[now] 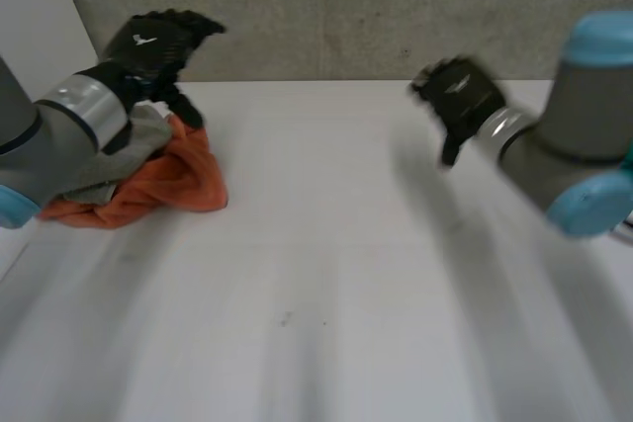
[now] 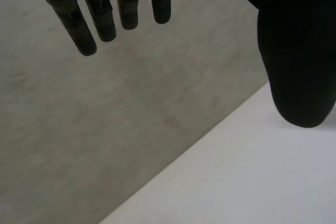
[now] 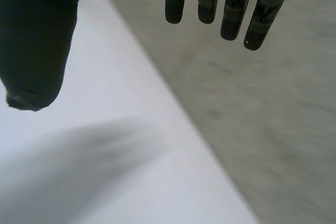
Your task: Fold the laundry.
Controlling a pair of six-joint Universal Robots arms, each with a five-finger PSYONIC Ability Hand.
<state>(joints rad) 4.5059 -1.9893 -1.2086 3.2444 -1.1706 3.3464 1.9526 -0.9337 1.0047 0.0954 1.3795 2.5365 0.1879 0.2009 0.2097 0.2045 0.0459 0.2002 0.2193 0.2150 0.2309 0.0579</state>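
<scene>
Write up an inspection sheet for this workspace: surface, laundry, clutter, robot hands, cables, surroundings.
Surface: white table, bare across the middle and near side.
Job's things: orange cloth crumpled in a heap at the far left, grey cloth bunched on top of it; neither is folded.
Clutter: nothing seen.
Robot hands: left robot hand raised by the heap, fingers straight, holding nothing; right robot hand raised over the far right of the table, fingers straight, holding nothing.
Cables: nothing seen on the table.
Surroundings: grey concrete wall behind the table.
</scene>
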